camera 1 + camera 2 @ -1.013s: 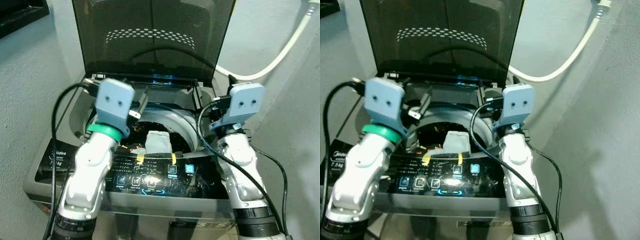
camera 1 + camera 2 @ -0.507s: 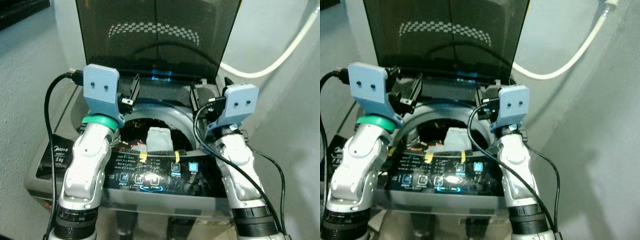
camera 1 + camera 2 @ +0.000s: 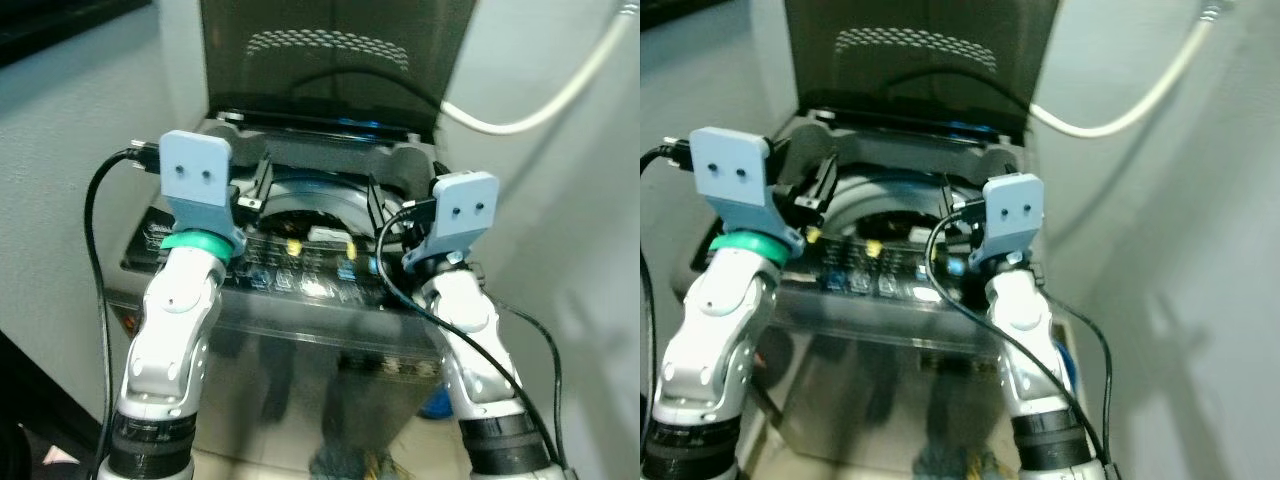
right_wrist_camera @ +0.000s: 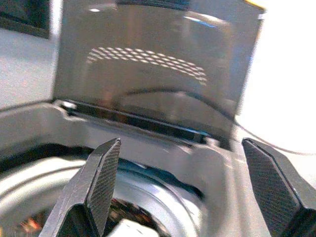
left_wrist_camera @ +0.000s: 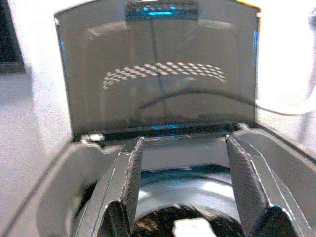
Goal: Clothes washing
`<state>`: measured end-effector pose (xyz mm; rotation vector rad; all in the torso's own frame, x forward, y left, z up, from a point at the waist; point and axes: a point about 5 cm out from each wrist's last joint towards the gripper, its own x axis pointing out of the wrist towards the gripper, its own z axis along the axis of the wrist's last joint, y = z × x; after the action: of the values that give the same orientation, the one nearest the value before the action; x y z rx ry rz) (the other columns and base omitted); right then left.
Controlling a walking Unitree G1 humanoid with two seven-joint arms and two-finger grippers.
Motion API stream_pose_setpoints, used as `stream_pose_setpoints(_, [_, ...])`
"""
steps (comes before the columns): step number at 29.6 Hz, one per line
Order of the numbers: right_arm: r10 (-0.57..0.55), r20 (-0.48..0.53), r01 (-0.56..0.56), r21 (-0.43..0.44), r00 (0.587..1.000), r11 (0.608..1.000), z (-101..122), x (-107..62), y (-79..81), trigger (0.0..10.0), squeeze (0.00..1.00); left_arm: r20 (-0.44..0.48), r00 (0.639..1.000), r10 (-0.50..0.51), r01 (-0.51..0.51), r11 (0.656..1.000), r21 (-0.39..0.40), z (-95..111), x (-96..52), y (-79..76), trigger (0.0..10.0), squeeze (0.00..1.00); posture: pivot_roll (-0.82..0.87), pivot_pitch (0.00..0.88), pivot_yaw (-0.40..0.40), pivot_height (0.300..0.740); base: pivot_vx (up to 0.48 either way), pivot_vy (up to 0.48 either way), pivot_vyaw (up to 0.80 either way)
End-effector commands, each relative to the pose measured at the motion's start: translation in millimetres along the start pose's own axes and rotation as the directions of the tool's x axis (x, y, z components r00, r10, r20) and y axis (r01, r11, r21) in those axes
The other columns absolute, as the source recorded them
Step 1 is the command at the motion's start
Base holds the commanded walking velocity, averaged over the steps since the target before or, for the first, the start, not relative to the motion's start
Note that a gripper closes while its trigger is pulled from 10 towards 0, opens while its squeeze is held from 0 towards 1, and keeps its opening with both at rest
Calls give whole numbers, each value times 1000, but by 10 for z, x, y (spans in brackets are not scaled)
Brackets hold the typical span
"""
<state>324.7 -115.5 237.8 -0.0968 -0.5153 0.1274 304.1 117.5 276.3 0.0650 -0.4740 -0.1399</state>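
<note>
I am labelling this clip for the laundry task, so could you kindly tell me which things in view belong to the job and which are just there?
For the job:
- grey top-loading washing machine
- its dark tinted lid, raised
- left gripper, right gripper, fingers apart

Just there:
- white hose on the wall

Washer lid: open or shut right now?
Open. The dark tinted lid stands upright behind the drum opening, which is exposed; both open grippers, left and right, hover before it.
</note>
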Motion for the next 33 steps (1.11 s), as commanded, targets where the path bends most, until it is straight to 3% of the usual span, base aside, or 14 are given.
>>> stream_pose_setpoints(1, [11, -1, -11, -5, 1000, 1000, 0, -6, 36, 10000, 0, -12, 1000, 15, -15, 1000, 5, -21, -3, 37, 10000, 0, 97, 0, 14, 740, -394, 0, 0])
stream_pose_setpoints(18, [47, -4, -47, -41, 999, 998, -17, -24, 53, 10000, 0, -20, 1000, 7, -7, 1000, 7, -48, 6, 20, 10000, 0, 92, 0, 16, 740, -387, 0, 0])
stream_pose_setpoints(23, [68, -8, -68, -51, 998, 996, -32, -32, 68, 10000, 0, -33, 999, 6, -6, 1000, 15, -76, 6, 10, 10000, 0, 93, 0, 15, 740, 0, 0, 605])
stream_pose_setpoints(28, [113, -103, -124, -107, 988, 986, -289, -152, 102, 10000, 0, -111, 993, -28, 33, 998, 47, -253, -51, -45, 10000, 0, 91, 0, 16, 740, 0, 0, 800])
stream_pose_setpoints(30, [113, -103, -124, -107, 988, 986, -289, -152, 102, 10000, 0, -111, 993, -28, 33, 998, 47, -253, -51, -45, 10000, 0, 91, 0, 16, 740, 0, 0, 800])
stream_pose_setpoints(32, [144, -190, -167, -112, 971, 979, -510, -302, 123, 10000, 0, -157, 987, -37, 48, 997, 64, -382, -106, -72, 10000, 0, 92, 0, 14, 740, 0, 0, 800])
stream_pose_setpoints(33, [144, -190, -167, -112, 971, 979, -510, -302, 123, 10000, 0, -157, 987, -37, 48, 997, 64, -382, -106, -72, 10000, 0, 92, 0, 14, 740, 0, 0, 800])
